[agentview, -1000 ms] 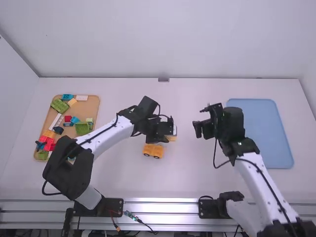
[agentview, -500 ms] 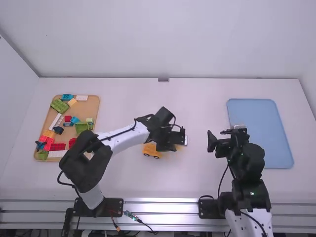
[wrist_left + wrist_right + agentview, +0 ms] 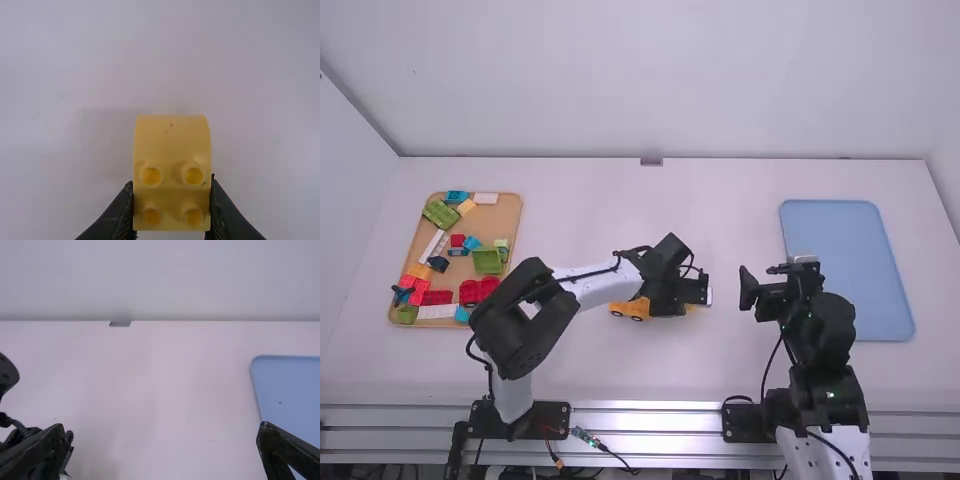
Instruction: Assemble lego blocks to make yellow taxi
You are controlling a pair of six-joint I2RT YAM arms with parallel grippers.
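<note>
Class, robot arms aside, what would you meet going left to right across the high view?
Tan tray of coloured blocks, orange-yellow wheeled base, yellow studded block in the left arm's jaws, pale blue rectangular tray.

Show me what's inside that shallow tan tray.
The shallow tan tray holds plastic toy blocks, among them a studded green block, a bright blue block and a long white block. The floor under them is covered, and the left arm's black joint hides one near corner.

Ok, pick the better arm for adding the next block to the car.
Probably left: its jaws grip a yellow block near the car; the right jaws are empty and farther off.
</note>
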